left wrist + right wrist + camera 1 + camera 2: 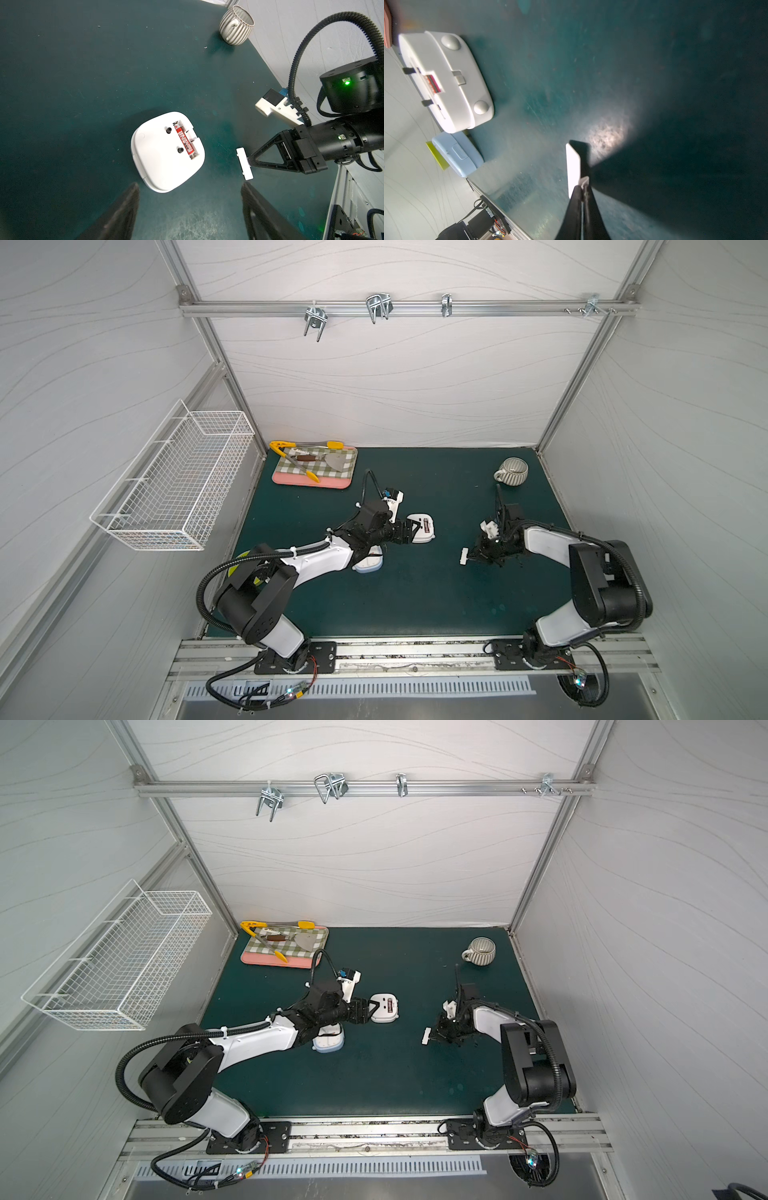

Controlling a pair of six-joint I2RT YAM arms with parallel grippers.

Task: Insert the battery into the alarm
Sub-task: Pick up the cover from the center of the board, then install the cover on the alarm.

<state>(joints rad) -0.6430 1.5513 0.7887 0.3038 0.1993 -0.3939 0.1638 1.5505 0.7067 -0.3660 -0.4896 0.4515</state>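
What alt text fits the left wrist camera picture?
A white alarm lies back-up on a green mat, a red battery seated in its open compartment. Beside it, the right pincer grips the small white cover.

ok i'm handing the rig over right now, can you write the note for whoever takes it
The left gripper is open by the alarm, holding nothing.
The right gripper is shut on the white battery cover, apart from the alarm.
The alarm lies back up on the green mat, compartment uncovered.
Done: the red battery sits in the compartment.
Left: probably fitting the battery cover over it.
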